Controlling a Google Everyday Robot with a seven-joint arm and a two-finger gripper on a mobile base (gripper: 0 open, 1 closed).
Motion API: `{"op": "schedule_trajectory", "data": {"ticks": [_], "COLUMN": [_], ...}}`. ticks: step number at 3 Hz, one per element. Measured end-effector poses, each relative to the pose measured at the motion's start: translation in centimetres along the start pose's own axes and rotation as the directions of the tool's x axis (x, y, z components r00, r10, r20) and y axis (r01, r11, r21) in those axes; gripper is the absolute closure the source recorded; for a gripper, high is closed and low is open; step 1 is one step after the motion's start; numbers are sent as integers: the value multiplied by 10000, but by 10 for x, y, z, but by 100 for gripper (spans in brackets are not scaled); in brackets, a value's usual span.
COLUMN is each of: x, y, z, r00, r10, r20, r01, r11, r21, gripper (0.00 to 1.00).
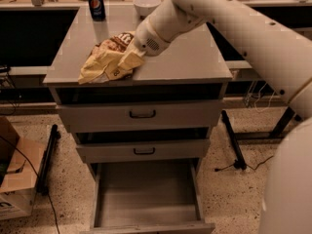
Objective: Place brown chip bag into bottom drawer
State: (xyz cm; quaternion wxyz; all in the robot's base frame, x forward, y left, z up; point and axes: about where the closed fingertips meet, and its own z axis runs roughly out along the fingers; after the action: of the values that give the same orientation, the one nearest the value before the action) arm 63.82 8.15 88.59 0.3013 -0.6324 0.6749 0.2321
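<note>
now pincer [127, 61] pinching chip bag [103, 63] on desk [195, 62], high above open bottom drawer [146, 199]. lift clear, bring forward over drawer, lower before letting go.
</note>
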Motion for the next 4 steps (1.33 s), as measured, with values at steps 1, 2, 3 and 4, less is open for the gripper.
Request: {"op": "schedule_trajectory", "data": {"ticks": [1,2,3,4], "x": [-3,15,82,157], "y": [32,80,156,207], "z": [-29,-62,-97,-97], "r00": [9957,9774,9483,9541], "r10": [-918,-2077,-3174,-2838], "r20": [140,380,-25,-955], "r01": [920,2099,3133,2473], "r11": [9956,9756,9372,9266], "r21": [-156,-644,-1532,-2834], "gripper": [100,100,100,100]}}
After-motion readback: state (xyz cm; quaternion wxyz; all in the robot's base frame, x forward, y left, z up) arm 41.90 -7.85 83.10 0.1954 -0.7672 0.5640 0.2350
